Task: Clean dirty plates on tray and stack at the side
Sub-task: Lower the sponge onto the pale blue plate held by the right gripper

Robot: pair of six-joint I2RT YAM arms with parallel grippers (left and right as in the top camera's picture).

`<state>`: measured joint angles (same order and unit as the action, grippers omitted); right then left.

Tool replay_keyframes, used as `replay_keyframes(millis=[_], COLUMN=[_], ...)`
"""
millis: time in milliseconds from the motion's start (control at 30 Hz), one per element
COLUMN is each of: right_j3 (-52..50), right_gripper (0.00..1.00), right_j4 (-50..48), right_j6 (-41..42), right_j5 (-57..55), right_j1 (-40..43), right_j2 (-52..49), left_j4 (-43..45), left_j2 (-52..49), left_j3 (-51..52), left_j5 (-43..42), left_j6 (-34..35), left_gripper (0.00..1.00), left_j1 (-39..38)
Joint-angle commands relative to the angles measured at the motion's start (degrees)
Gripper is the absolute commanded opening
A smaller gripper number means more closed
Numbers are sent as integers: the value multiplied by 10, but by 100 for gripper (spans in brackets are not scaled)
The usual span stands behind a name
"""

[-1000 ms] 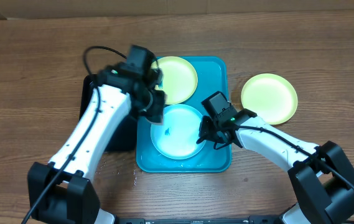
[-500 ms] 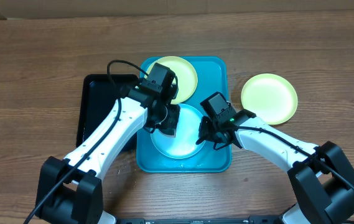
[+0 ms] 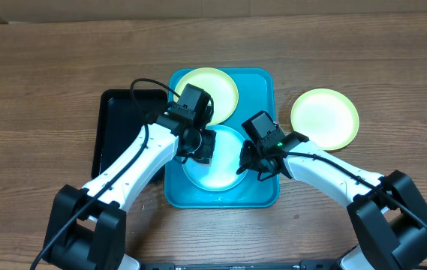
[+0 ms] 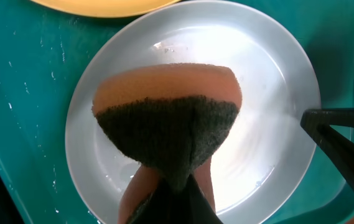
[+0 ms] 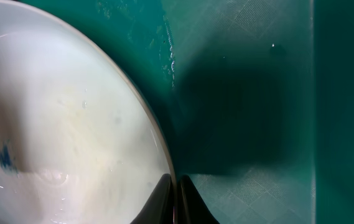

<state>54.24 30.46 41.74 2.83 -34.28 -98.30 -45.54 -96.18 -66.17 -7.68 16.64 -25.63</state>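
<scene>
A light cyan plate point(image 3: 221, 171) lies in the near half of the cyan-blue tray point(image 3: 267, 84). My right gripper point(image 3: 245, 166) is shut on this plate's right rim point(image 5: 164, 158), one jaw on each side. A small blue smudge point(image 5: 5, 155) marks the plate point(image 5: 58, 124). My left gripper point(image 3: 202, 144) is shut on an orange sponge with a dark scouring face point(image 4: 167, 124), which sits over the plate's middle point(image 4: 270, 93). A yellow-green plate point(image 3: 211, 91) lies in the tray's far half. Another yellow-green plate point(image 3: 324, 118) rests on the table to the right.
A black rectangular tray point(image 3: 117, 131) sits directly left of the blue tray, partly under my left arm. Water drops speckle the blue tray floor point(image 4: 33, 74). The wooden table point(image 3: 48, 75) extends on all sides.
My left arm moved down, lowering the sponge over the cyan plate. My right gripper's jaws closed onto the plate's rim.
</scene>
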Motion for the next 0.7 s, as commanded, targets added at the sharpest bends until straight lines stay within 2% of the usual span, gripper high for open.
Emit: replay_keyframes(millis=[0, 167, 333, 667], right_j3=[7, 6, 6, 6], right_gripper=[4, 4, 4, 4], right_j4=[-1, -1, -1, -1], right_j6=[3, 3, 3, 3], right_j5=[-2, -2, -2, -2], right_j1=[-1, -1, -1, -1], right_j2=[5, 5, 5, 5], left_j4=[8, 13, 17, 19], left_j2=[-23, -57, -89, -125], left_j3=[4, 4, 4, 3], left_j5=[7, 41, 36, -85], left_j6=[12, 12, 11, -42], left_gripper=[4, 4, 4, 4], left_j1=[1, 4, 7, 6])
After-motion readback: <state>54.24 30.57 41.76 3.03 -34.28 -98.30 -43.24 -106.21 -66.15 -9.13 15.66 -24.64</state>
